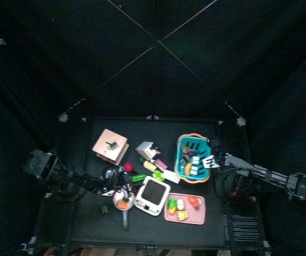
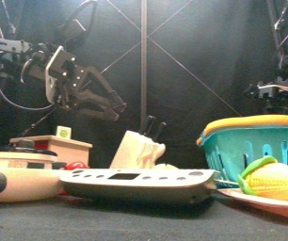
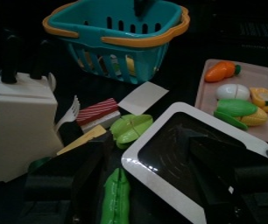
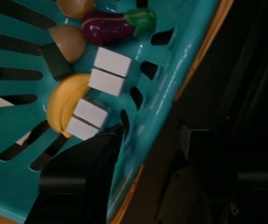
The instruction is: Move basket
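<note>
The basket (image 1: 196,153) is teal with an orange rim and stands at the table's right middle. It is large at the right of the front view (image 2: 263,149) and also shows in the left wrist view (image 3: 116,35). My right gripper (image 4: 148,171) straddles its side wall (image 4: 160,96), one jaw inside and one outside, open around the rim. Toy food lies inside it, including a purple eggplant (image 4: 110,26). In the top view the right gripper (image 1: 213,160) is at the basket's right side. My left gripper (image 3: 154,188) is open over the white scale (image 3: 201,162), apart from the basket.
A knife block (image 3: 19,114) stands left of the basket. A pink tray (image 1: 185,208) with toy vegetables lies at the front. A wooden box (image 1: 110,145) stands at the back left. A white scale (image 1: 150,197) lies at the front middle. Small toy pieces lie between them.
</note>
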